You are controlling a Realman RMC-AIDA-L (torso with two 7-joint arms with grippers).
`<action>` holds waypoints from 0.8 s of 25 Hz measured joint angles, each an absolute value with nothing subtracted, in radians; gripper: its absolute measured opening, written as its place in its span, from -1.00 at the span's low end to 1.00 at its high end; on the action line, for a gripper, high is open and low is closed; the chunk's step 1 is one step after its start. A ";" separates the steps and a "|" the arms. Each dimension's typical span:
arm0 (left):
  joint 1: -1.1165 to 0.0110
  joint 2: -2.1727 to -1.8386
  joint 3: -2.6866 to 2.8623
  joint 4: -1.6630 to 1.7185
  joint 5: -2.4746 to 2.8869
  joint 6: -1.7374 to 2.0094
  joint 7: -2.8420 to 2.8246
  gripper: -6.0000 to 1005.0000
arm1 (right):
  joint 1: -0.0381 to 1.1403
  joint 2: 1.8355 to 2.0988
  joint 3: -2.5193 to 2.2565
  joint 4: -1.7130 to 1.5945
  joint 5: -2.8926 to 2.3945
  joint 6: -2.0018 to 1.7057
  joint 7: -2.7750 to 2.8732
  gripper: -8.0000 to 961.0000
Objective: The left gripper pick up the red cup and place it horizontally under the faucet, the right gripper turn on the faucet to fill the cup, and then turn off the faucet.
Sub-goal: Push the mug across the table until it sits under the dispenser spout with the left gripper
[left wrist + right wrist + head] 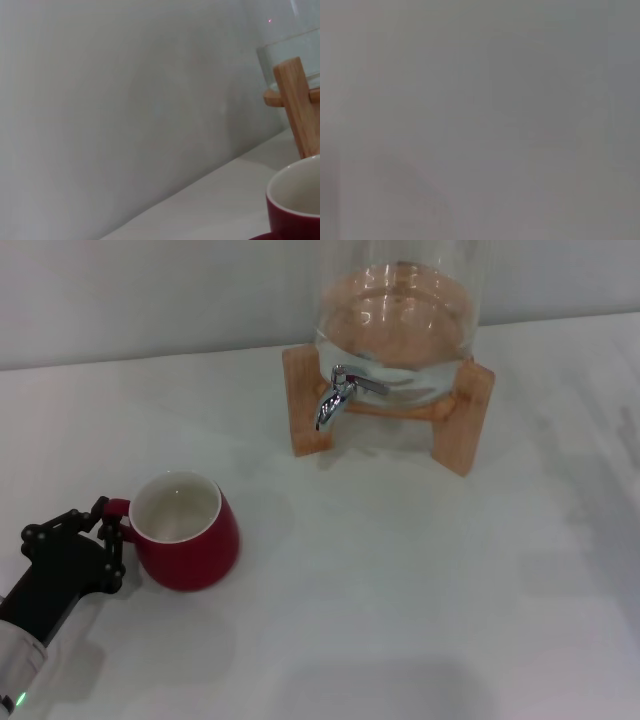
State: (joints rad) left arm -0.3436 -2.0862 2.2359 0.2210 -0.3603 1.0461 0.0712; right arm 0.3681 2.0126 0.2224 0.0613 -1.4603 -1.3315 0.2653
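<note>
The red cup (185,535) stands upright on the white table at the front left, its white inside empty and its small handle turned towards my left gripper (110,537). That black claw is closing, one finger on each side of the handle, close against the cup's side. In the left wrist view only part of the cup shows. The chrome faucet (338,395) sticks out of the glass dispenser (400,320) at the back, its spout pointing down, well apart from the cup. My right gripper is out of view; the right wrist view is plain grey.
The dispenser sits on a wooden stand (460,420) whose legs flank the faucet; one leg (297,105) shows in the left wrist view. A pale wall runs behind the table (400,600).
</note>
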 joint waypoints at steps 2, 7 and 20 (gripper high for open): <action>-0.344 -2.086 2.236 0.222 -0.361 1.046 0.071 -0.73 | 0.368 2.013 0.222 0.061 -1.460 -1.332 0.265 0.51; -0.349 -2.085 2.237 0.226 -0.360 1.046 0.069 -0.80 | 0.369 2.013 0.222 0.061 -1.460 -1.332 0.265 0.51; -0.376 -2.086 2.243 0.239 -0.345 1.046 0.065 -0.80 | 0.370 2.013 0.222 0.061 -1.460 -1.331 0.265 0.51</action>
State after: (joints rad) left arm -0.3759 -2.0858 2.2431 0.2387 -0.3446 1.0459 0.0654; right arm 0.3702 2.0126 0.2224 0.0613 -1.4603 -1.3315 0.2654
